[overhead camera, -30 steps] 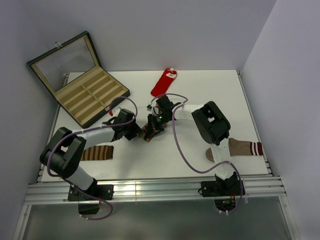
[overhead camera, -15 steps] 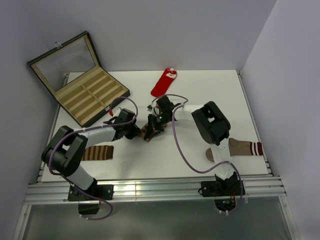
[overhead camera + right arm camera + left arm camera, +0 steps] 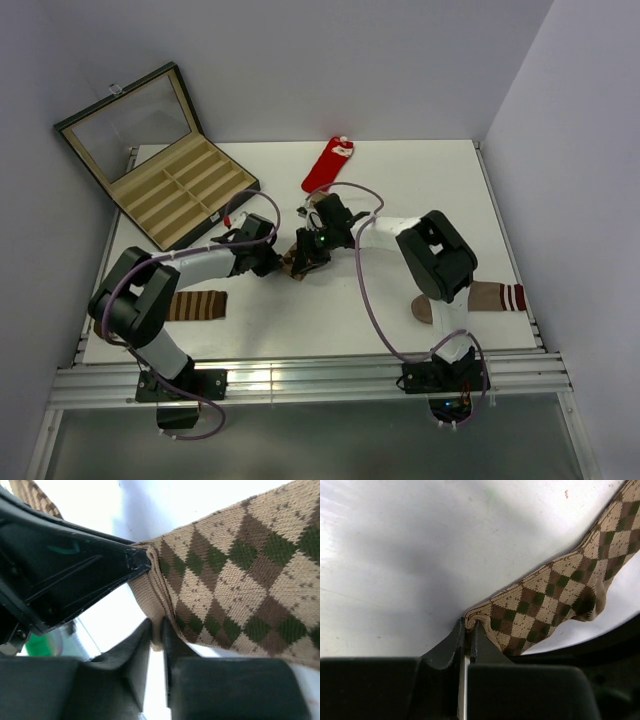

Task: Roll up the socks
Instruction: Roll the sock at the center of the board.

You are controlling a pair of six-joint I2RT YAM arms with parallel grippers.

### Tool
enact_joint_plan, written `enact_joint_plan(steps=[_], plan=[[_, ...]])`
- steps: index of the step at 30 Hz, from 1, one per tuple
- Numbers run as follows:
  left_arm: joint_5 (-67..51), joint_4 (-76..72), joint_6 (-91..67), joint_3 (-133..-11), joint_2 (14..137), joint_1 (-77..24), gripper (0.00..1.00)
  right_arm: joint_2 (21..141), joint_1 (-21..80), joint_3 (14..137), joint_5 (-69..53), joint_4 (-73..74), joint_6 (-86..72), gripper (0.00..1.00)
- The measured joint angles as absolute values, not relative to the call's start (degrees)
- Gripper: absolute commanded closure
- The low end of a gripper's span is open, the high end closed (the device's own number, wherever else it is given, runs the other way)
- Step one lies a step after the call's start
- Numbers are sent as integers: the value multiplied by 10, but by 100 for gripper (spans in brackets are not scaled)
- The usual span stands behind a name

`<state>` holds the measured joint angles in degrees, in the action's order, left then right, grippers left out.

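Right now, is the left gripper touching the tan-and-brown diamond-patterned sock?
Touching. The left wrist view shows the left gripper shut on the folded edge of the tan-and-brown diamond-patterned sock.

The tan-and-dark-brown diamond-patterned knitted sock [image 3: 535,605] is cut off by the edge in both wrist views, and from above it is almost wholly covered by the left gripper [image 3: 467,626] and the right gripper [image 3: 156,626]. Whether the fabric is clamped by the right gripper cannot be told. The brown sock with a red-and-white striped cuff [image 3: 495,296] is partly hidden by the right arm [image 3: 435,265].

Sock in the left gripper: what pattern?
Argyle sock: tan, brown and green diamonds; clearest in right wrist view.
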<state>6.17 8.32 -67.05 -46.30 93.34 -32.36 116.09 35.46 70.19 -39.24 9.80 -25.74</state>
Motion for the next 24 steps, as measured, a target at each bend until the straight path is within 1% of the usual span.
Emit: enact_joint_plan(steps=[2,3,8,17,24], plan=[[62,94,-663,-474,940,-324,100,1141,363,686,-362,83,-244,67],[61,98,-660,-477,941,-324,100,1129,368,677,-344,74,-235,62],[59,122,-645,-497,952,-324,100,1069,399,603,-251,11,-194,51],[54,160,-621,-535,973,-324,100,974,455,491,-93,-109,-107,49],[54,171,-611,-544,978,-324,100,959,489,482,-54,-163,-56,50]])
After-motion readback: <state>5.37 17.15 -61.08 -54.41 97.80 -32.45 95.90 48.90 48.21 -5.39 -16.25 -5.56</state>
